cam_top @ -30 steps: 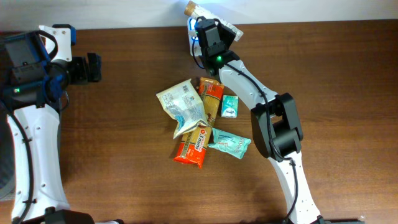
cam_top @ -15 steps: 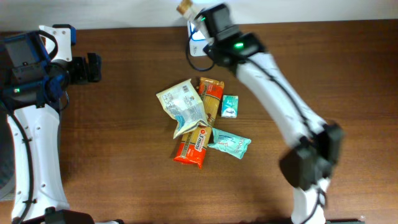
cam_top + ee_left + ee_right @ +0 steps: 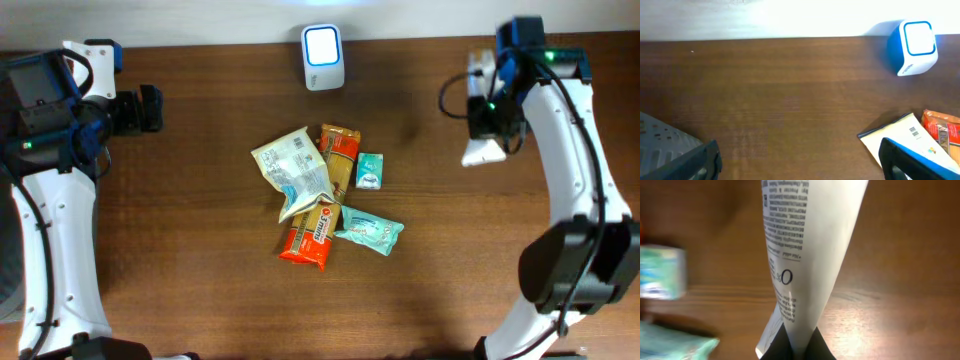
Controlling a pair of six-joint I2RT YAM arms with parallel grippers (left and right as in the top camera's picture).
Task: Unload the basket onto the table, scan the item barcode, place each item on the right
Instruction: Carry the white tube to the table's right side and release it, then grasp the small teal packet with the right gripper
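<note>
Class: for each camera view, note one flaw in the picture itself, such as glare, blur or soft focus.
Overhead: the scanner face is blown out white. Left wrist: the pale strip at the top is washed out, and the fingers look soft. Right wrist: print on the white packet is readable; the teal packs are blurred.

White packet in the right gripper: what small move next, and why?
Probably lower it and release: the right gripper is shut on the white packet over the table, well clear of the scanner and the heap of packets.
</note>
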